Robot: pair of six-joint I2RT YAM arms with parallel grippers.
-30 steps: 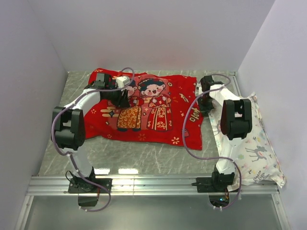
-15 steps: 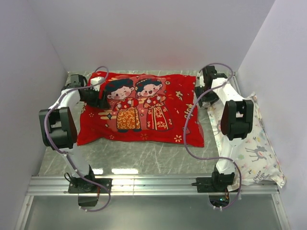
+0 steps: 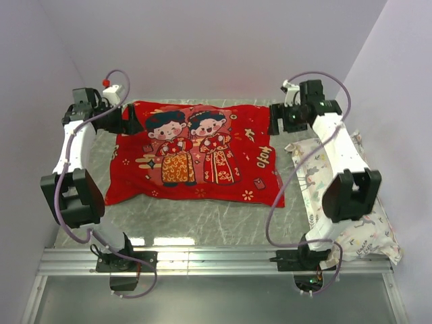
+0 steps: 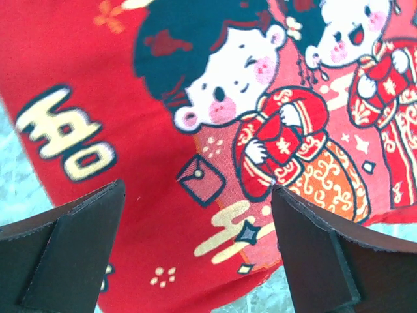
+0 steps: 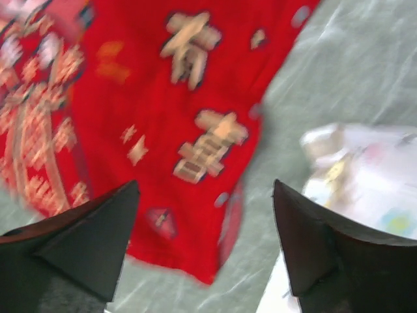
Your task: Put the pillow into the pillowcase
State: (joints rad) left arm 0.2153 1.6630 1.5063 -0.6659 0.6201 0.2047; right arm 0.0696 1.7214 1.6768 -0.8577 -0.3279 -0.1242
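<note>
We count one red pillowcase (image 3: 196,152) printed with two cartoon figures (image 3: 217,145), one floral pillow (image 3: 368,233) and one counter (image 3: 202,219). We count two arms, left arm (image 3: 74,145) and right arm (image 3: 337,142), and two pincers, left pincer (image 4: 195,254) and right pincer (image 5: 205,241).

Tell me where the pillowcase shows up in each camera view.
Top external: pillowcase lies spread in the middle of the table.
Left wrist: it fills most of the picture.
Right wrist: blurred, across left and centre.
Shared landmark: the printed couple, clear in top and left wrist, only a blurred edge at far left in right wrist.
</note>
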